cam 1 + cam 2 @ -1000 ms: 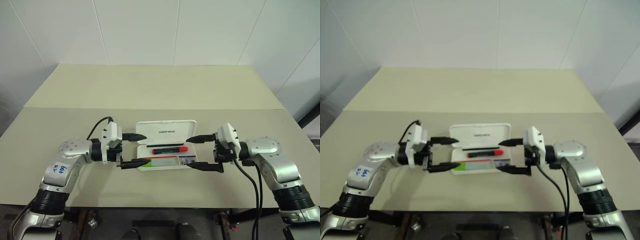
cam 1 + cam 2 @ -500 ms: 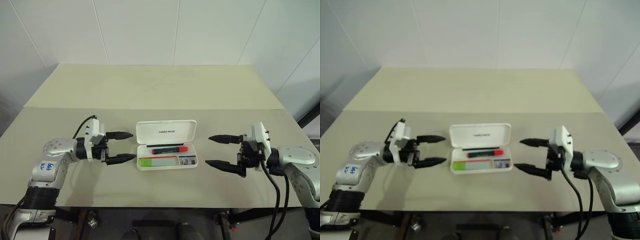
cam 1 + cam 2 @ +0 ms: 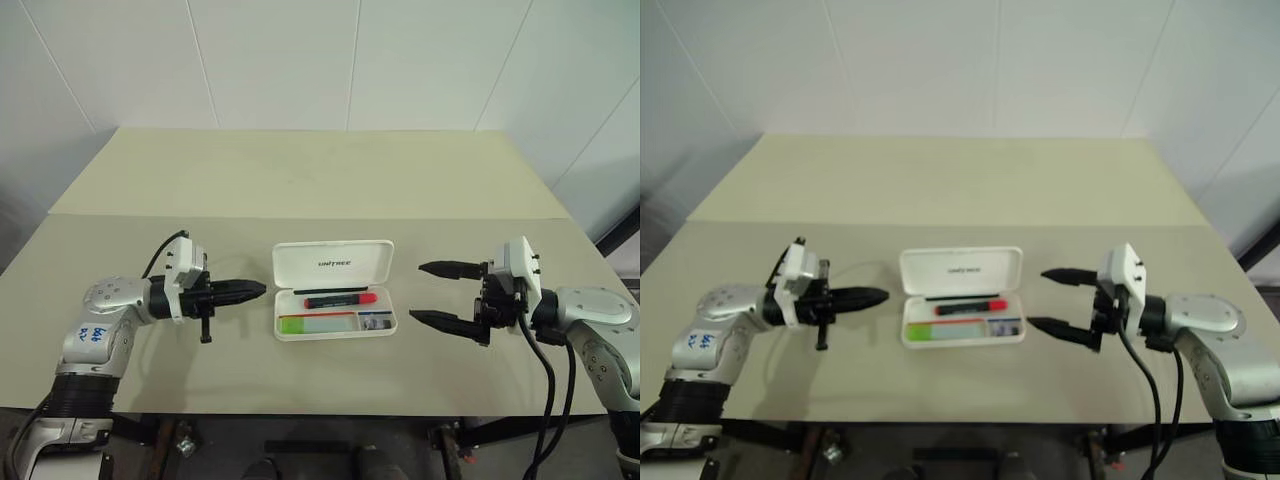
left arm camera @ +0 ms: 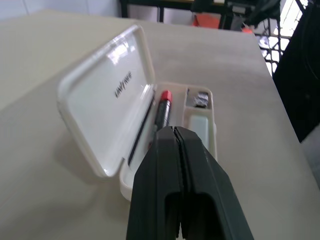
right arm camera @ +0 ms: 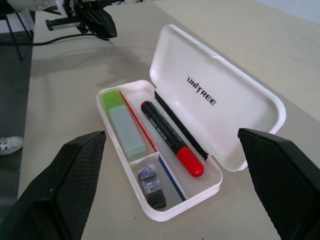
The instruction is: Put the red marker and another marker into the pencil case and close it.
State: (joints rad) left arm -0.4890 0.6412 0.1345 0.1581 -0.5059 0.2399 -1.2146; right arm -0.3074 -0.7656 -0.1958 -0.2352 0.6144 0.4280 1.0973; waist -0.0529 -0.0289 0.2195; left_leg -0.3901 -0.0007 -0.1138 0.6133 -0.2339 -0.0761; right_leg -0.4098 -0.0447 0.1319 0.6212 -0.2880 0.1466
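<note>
Both markers lie in the pencil case (image 3: 335,312) at frame centre; closing remains. Left tool (image 3: 255,290) is pinched empty, right tool (image 3: 428,294) wide; next, fold the upright lid (image 3: 333,263) down

Left pincer (image 4: 176,150) blocks the near end of the pencil case (image 4: 107,95) in the left wrist view, hiding the red marker (image 4: 162,111) barrel's lower part (cap end visible). Small dark item (image 5: 151,186) in the end compartment: can't identify. Worktop (image 3: 300,180) cut off at the bottom edge.
</note>
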